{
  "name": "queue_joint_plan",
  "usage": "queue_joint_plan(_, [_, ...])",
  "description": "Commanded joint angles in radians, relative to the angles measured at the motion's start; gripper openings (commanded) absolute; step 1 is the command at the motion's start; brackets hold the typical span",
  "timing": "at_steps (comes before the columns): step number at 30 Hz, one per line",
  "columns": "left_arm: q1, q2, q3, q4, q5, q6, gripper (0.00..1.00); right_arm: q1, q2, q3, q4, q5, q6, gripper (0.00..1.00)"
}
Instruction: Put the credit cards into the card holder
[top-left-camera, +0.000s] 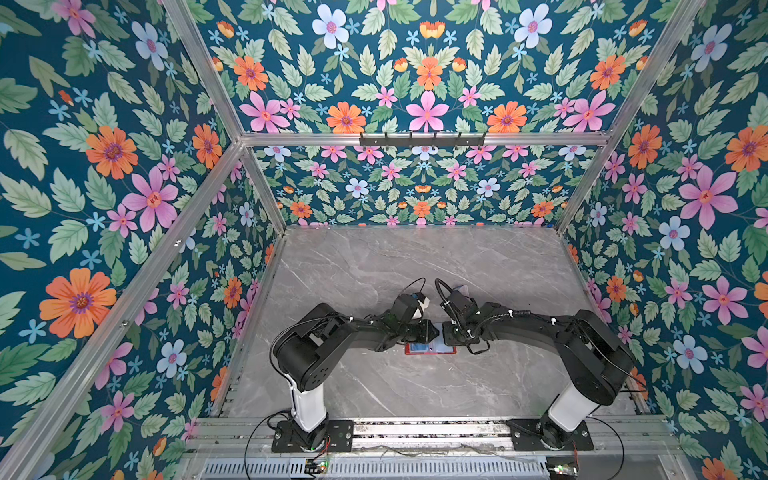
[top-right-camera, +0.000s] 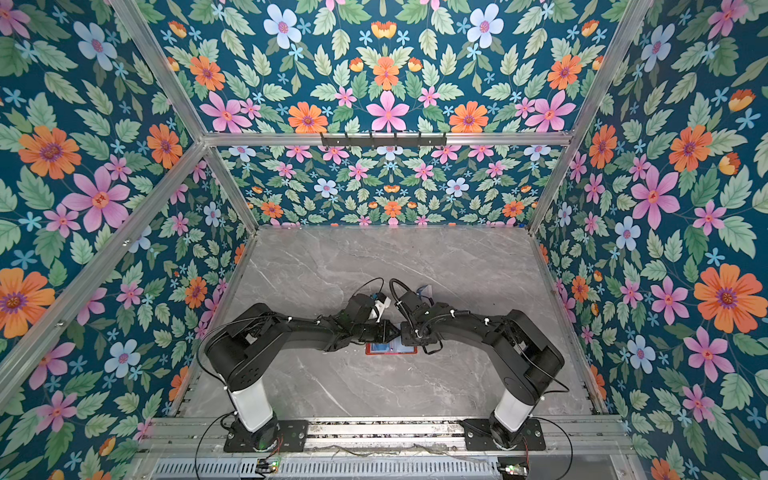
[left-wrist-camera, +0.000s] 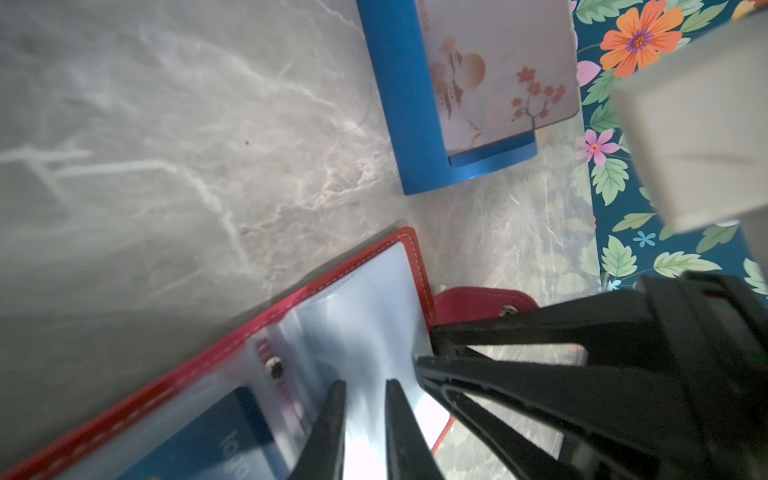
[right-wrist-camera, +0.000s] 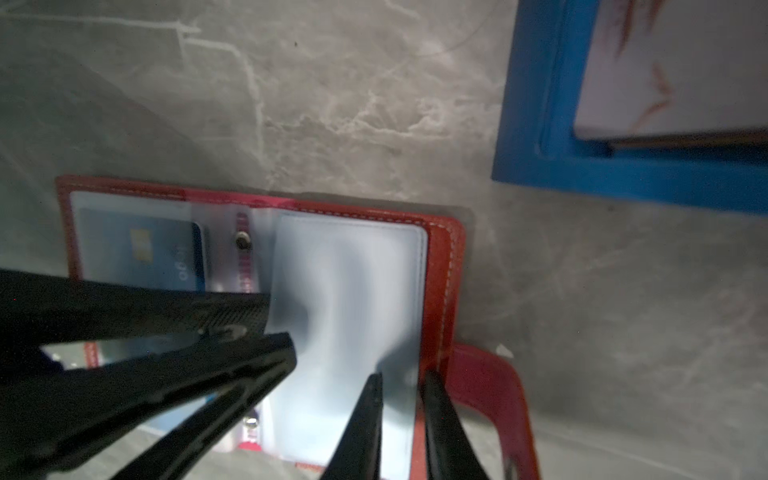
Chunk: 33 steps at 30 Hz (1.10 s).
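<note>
The red card holder (top-left-camera: 430, 350) (top-right-camera: 390, 349) lies open on the marble table, its clear sleeves facing up (right-wrist-camera: 444, 266) (left-wrist-camera: 291, 299). A dark blue credit card (right-wrist-camera: 141, 249) (left-wrist-camera: 208, 436) sits inside one sleeve. Both grippers meet low over the holder. My left gripper (left-wrist-camera: 363, 384) (top-left-camera: 436, 331) pinches a clear sleeve near the spine, jaws almost together. My right gripper (right-wrist-camera: 401, 378) (top-left-camera: 444, 332) is part open over the same sleeve's outer edge, next to the red snap strap (right-wrist-camera: 486, 386). A pale floral card (left-wrist-camera: 498, 70) stands in the blue stand (left-wrist-camera: 399, 104).
The blue stand (top-left-camera: 461, 287) sits just behind the right wrist. Flowered walls (top-left-camera: 124, 208) close in three sides of the table (top-left-camera: 374, 257). Both arm bases are bolted to the front rail (top-left-camera: 415, 428).
</note>
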<state>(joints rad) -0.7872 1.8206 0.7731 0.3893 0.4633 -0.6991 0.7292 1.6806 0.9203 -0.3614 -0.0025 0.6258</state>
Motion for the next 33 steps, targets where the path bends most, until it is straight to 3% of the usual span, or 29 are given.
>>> queue_joint_plan(1, [-0.003, -0.003, -0.001, -0.007, 0.013, 0.006, 0.07, 0.001, -0.007, -0.016, 0.009, -0.024, 0.021, 0.20])
queue_joint_plan(3, [-0.003, -0.012, -0.005, -0.007, 0.009, 0.005, 0.00, 0.001, -0.041, -0.021, 0.010, -0.012, 0.027, 0.20])
queue_joint_plan(12, [-0.003, -0.062, -0.024, -0.016, -0.029, 0.007, 0.00, 0.000, -0.130, -0.041, 0.008, 0.019, 0.039, 0.19])
queue_joint_plan(28, [-0.004, -0.073, -0.032, -0.023, -0.041, 0.011, 0.00, -0.001, -0.091, -0.021, -0.032, 0.070, 0.059, 0.08])
queue_joint_plan(33, [-0.003, -0.078, -0.031, -0.024, -0.040, 0.011, 0.00, -0.002, -0.074, -0.017, -0.016, 0.033, 0.052, 0.08])
